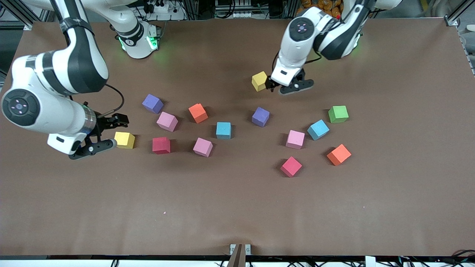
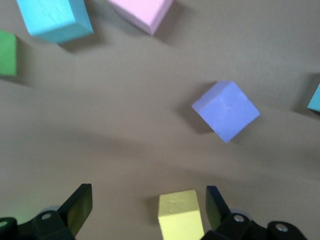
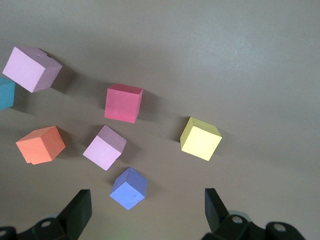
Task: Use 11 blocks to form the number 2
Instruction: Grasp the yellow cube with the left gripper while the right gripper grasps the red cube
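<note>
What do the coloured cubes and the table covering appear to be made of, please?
Cubes, such as the purple cube: probably foam, matte; flat colour without shine, slightly soft edges. The yellow cube shows a faint pressed mark on top. Table: likely a brown paper or felt sheet, dull, with faint creases.

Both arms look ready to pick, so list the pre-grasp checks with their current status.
1. Left end effector open: ok.
2. Yellow cube between its fingers: not ok, it lies well below them.
3. Right end effector open: ok.
4. Other yellow cube between the right fingers: not ok, it lies ahead of them.
5. Green cube clear of both end effectors: ok.
</note>
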Controlling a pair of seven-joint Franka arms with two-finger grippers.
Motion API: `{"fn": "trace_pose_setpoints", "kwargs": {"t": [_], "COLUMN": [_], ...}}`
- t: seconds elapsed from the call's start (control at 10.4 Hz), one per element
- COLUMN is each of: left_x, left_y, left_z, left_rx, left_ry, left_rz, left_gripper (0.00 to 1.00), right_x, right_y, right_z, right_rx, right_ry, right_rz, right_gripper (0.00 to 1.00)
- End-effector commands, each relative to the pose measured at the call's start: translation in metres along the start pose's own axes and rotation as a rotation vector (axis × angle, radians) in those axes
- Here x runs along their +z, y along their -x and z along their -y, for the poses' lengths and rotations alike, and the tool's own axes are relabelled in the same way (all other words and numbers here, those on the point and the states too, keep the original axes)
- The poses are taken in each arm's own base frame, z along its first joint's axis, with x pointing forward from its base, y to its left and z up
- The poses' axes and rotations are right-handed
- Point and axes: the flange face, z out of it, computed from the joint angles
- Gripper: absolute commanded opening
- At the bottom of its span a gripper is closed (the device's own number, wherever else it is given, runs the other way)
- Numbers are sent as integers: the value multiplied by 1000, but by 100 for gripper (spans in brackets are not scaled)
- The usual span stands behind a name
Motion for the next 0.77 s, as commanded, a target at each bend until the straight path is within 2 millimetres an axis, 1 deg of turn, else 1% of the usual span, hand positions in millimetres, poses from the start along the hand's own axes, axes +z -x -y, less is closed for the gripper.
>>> {"fn": "trace_pose_setpoints", "kwargs": {"t": [0.0,0.19,0.29,0.38,0.48,0.57,0.67], "left_x": [32,55,66,75,83,92,101], "left_y": [20,40,47,51,54,63,71], "left_z": [-18,-31,-35,-37,-37,-42,-45], "left_rx": [-51,-78,-97,-105,-115,-120,-138], "left_ry": [-4,-6,-9,-17,-23,-20,-13], "left_rz": [29,39,44,50,56,57,58], "left_gripper": [100,100,100,100,100,100,100], "right_x": [23,43,58,76,92,106,118], "right_y": [2,-1,-5,-8,-15,-24,-31], "right_z": [4,6,8,11,21,27,28], "right_rx": [24,22,18,11,-5,-17,-19], "right_ry": [2,4,8,13,20,23,23], "right_rz": [-10,-18,-39,-70,-93,-95,-98], "right_gripper": [100,100,100,100,100,100,100]}}
